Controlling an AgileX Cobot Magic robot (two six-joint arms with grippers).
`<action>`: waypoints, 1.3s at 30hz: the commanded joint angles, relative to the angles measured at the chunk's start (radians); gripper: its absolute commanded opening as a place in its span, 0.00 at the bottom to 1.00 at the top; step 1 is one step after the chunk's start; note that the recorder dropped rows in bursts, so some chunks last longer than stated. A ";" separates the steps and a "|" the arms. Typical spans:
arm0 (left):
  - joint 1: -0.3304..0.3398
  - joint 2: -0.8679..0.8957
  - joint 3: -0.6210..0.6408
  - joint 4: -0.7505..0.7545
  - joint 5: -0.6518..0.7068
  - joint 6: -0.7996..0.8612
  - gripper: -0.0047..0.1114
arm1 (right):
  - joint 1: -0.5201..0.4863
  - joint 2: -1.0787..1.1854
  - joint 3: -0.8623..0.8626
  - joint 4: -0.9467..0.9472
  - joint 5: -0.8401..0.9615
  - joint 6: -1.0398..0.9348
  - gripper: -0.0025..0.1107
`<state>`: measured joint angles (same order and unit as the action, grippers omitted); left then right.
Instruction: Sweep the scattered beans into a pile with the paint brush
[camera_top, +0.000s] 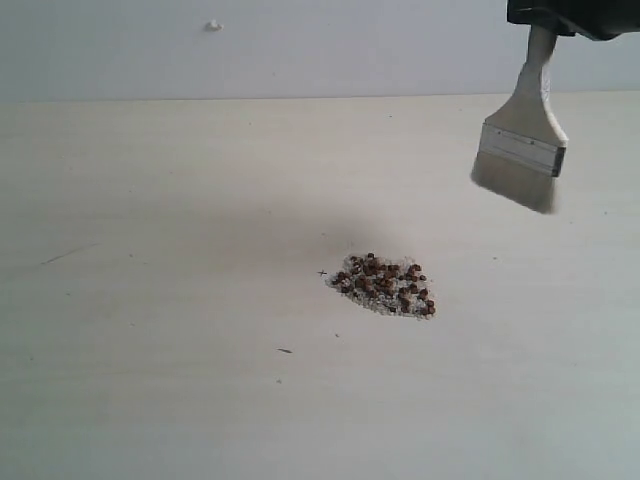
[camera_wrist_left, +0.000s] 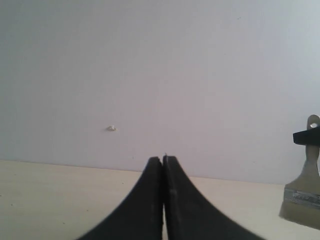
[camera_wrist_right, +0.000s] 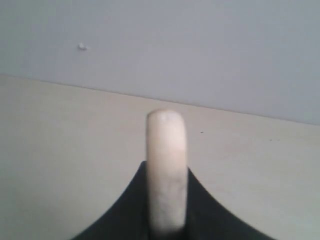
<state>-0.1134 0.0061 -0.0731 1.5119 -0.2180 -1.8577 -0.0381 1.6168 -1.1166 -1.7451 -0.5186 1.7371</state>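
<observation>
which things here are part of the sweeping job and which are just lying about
Part of the job:
paint brush, held in the right gripper
pile of beans on the table

Just there:
dark fleck near the pile
white blob on the wall
left gripper, shut and empty

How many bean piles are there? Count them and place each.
1. The pile lies on the table right of centre, below-left of the raised paint brush; neither wrist view shows it.
</observation>
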 joint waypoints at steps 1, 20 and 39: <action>0.001 -0.006 0.005 0.004 0.002 -0.003 0.04 | -0.009 -0.013 -0.006 0.001 0.105 -0.032 0.02; 0.001 -0.006 0.005 0.004 0.004 -0.003 0.04 | 0.014 -0.189 0.337 0.148 0.578 0.072 0.02; 0.001 -0.006 0.005 0.004 0.004 -0.003 0.04 | 0.014 -0.553 0.533 0.116 0.429 0.081 0.02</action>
<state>-0.1134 0.0061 -0.0731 1.5119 -0.2180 -1.8577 -0.0261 1.0919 -0.5935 -1.5932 0.0152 1.8447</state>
